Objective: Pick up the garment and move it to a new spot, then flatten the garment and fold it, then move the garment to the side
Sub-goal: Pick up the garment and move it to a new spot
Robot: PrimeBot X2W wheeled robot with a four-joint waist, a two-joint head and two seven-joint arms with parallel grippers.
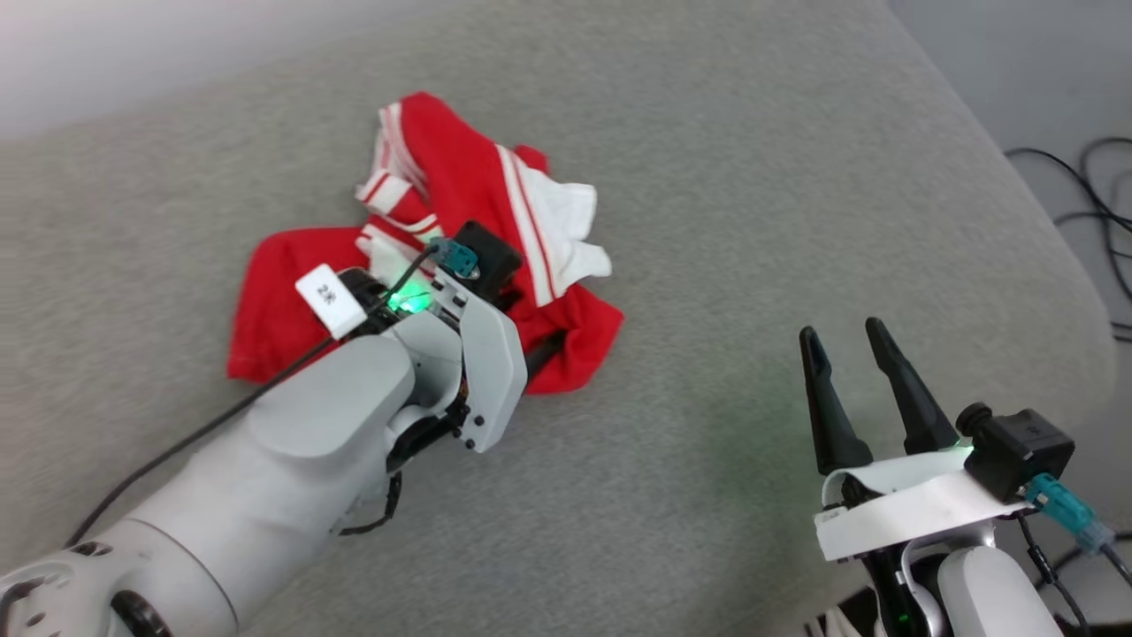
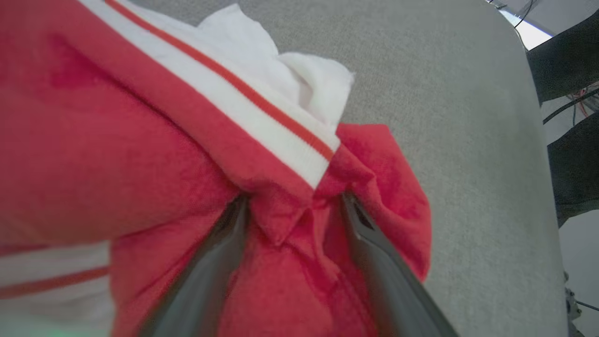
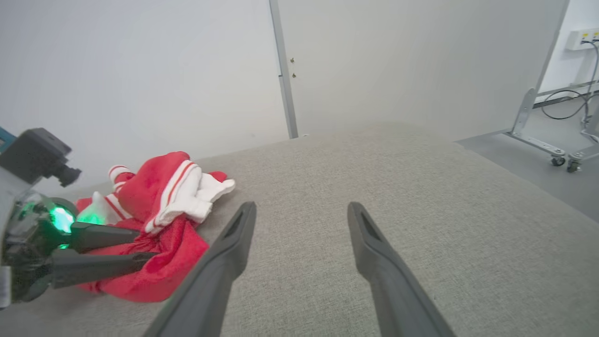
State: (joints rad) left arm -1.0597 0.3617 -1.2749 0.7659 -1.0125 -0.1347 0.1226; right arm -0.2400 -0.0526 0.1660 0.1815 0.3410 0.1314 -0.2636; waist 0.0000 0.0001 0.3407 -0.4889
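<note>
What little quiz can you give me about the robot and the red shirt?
1. True or false: the shirt lies flat and neatly folded.
2. The right gripper is: A, open above the bare grey surface; B, squeezing the shirt; C, shut tight with nothing in it.
3. What colour are the shirt's sleeves?
Key: 1 false, it is crumpled; 2 A; 3 white.
</note>
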